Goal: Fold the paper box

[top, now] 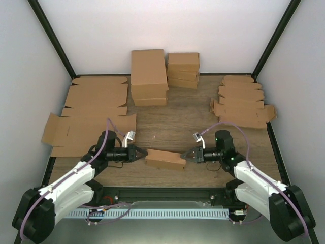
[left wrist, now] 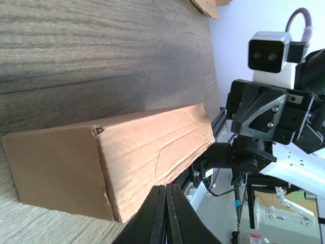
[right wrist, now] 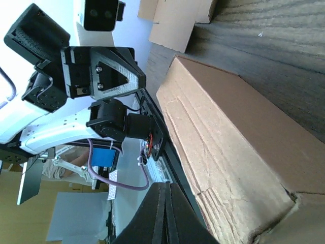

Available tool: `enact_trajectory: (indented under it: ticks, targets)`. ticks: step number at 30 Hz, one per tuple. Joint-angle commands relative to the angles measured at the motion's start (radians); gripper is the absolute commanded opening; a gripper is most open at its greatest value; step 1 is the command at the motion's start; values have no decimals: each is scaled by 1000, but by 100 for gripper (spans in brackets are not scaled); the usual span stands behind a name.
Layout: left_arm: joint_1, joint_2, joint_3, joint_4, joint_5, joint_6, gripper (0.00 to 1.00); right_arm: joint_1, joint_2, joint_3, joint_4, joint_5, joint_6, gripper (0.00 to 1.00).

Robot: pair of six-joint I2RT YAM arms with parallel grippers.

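white walls point(top: 152, 25) close round a wood-grain bench point(top: 167, 124). near its front edge, midway between the two arms, lies the box point(top: 165, 159), folded up into a long brown oblong. it sits a little skewed, its right end nearer the front.

the left tool point(top: 143, 153) points at the box's left end with its jaws pressed together and nothing between them. its tip is right at that end, though i cannot tell if it touches. the right tool point(top: 185, 154) mirrors it at the right end, jaws likewise closed on nothing.

from the left wrist the closed fingers point(left wrist: 155, 218) sit just below the box's near corner, where the end face meets a creased long face. from the right wrist the fingers point(right wrist: 155, 218) meet just beside the box's creased long face.

large flat sheets point(top: 91, 119) lie at the far left and smaller flat cutouts point(top: 242, 101) at the far right. two stacks point(top: 149, 76) of closed boxes stand at the back.
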Motion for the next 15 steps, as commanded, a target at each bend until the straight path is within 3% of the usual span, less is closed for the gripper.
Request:
enact_trajectory:
  ticks: [1, 9, 12, 15]
  targets:
    - [-4, 20, -5, -20, -8, 3, 4, -3, -1, 34, -49, 12, -22, 1]
    - [-5, 105, -94, 53, -14, 9, 4, -2, 121, -53, 15, 56, -45, 1]
    - [-5, 69, -56, -5, -24, 14, 4, -3, 84, -12, -48, 56, -62, 2]
    - [-5, 20, 18, -120, -51, 45, 13, -2, 22, 59, -169, 87, -105, 7]
